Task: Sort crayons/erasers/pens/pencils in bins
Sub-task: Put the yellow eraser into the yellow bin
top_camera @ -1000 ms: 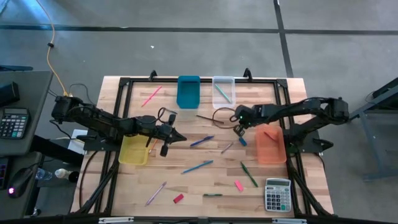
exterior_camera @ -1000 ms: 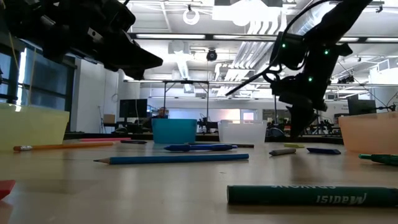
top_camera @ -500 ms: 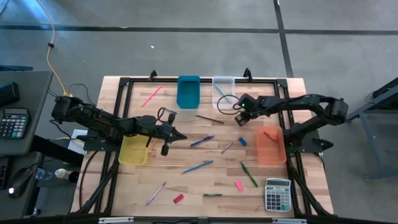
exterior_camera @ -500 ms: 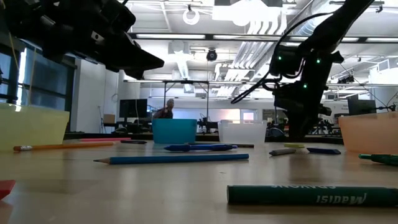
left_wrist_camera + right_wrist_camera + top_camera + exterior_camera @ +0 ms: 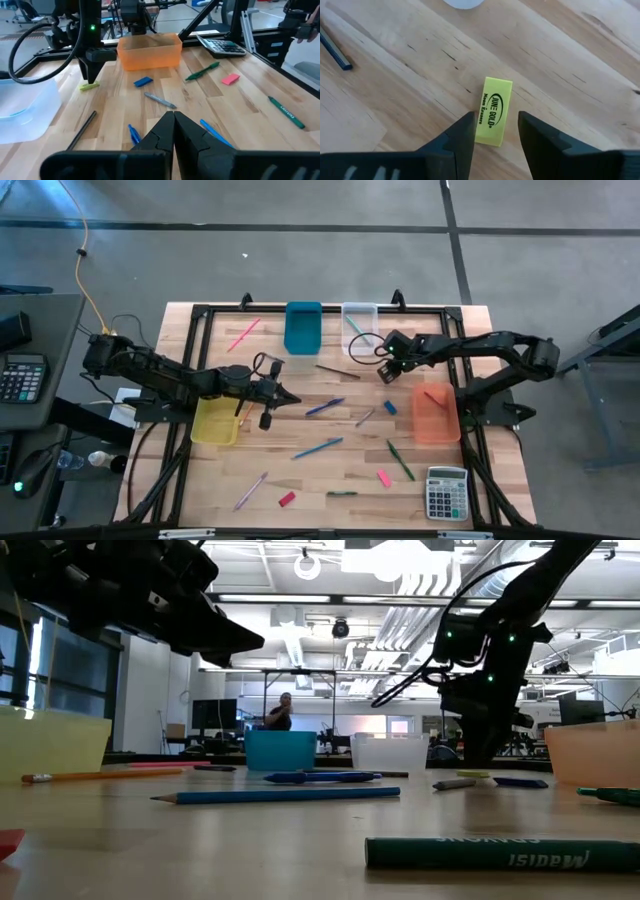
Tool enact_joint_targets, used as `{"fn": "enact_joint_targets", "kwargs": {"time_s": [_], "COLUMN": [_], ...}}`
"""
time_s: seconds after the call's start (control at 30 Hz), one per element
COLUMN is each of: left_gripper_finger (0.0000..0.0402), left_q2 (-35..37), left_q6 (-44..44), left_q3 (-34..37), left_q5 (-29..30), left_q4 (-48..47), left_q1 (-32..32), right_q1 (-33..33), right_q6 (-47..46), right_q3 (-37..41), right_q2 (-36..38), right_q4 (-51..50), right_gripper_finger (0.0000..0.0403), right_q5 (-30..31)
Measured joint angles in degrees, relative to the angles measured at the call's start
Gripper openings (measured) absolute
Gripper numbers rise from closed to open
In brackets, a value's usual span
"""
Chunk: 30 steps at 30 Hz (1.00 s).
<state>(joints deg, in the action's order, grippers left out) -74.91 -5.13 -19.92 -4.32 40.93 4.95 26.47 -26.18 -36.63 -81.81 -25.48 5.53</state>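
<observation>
My right gripper [image 5: 495,120] points steeply down at the far right of the table [image 5: 385,373], open. A yellow eraser [image 5: 494,106] lies flat on the wood, its near end between the two fingertips; whether either finger touches it I cannot tell. It also shows in the left wrist view as a yellow eraser [image 5: 89,86] below that gripper. My left gripper [image 5: 290,400] hovers shut and nearly level over the table's middle left [image 5: 173,120], holding nothing. The bins stand around: yellow [image 5: 215,421], teal [image 5: 302,328], clear [image 5: 359,324], orange [image 5: 435,413].
A blue eraser [image 5: 389,407], a pink eraser [image 5: 383,478] and a red eraser [image 5: 287,499] lie on the wood among several loose pens, pencils and crayons. A grey calculator [image 5: 447,493] sits at the near right. A person stands in the room far behind the table.
My right gripper has swung from beside the blue eraser toward the table's far edge and now is still moving over the yellow eraser. The blue eraser stays where it was.
</observation>
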Motion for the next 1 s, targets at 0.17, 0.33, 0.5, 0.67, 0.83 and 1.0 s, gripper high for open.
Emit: {"fn": "enact_joint_targets", "kwargs": {"time_s": [0.17, 0.33, 0.5, 0.67, 0.83, 1.0], "left_gripper_finger": [0.0000, 0.0001, 0.0001, 0.0001, 0.0001, 0.0001], "left_q2": [0.0, 0.0, 0.0, 0.0, 0.0, 0.0], "left_q6": [0.4, 0.6, 2.0, 4.5, 10.6, 15.8], "left_q3": [0.0, 0.0, 0.0, -0.1, -0.1, -1.0], "left_q5": [0.0, 0.0, 0.0, 0.7, 1.1, 1.1], "left_q4": [0.0, 0.2, 1.4, 2.4, 2.3, 2.1], "left_q1": [0.0, 0.0, 0.0, 0.0, 0.0, 0.9], "right_q1": [-0.6, -1.3, -2.2, -2.8, -4.6, -8.9], "right_q6": [-0.5, -1.0, -0.8, -0.1, 2.0, 2.3], "right_q3": [-0.3, -0.4, -0.1, -0.1, 0.2, 0.2], "right_q2": [-4.2, -6.1, -4.9, -4.0, -1.7, 3.1], "right_q4": [0.5, 0.6, 1.4, 1.3, 0.3, -0.9], "right_gripper_finger": [0.0145, 0.0140, 0.0107, 0.0071, 0.0062, 0.0061], "right_q5": [0.7, 1.9, 1.5, 1.6, 1.1, 3.6]}}
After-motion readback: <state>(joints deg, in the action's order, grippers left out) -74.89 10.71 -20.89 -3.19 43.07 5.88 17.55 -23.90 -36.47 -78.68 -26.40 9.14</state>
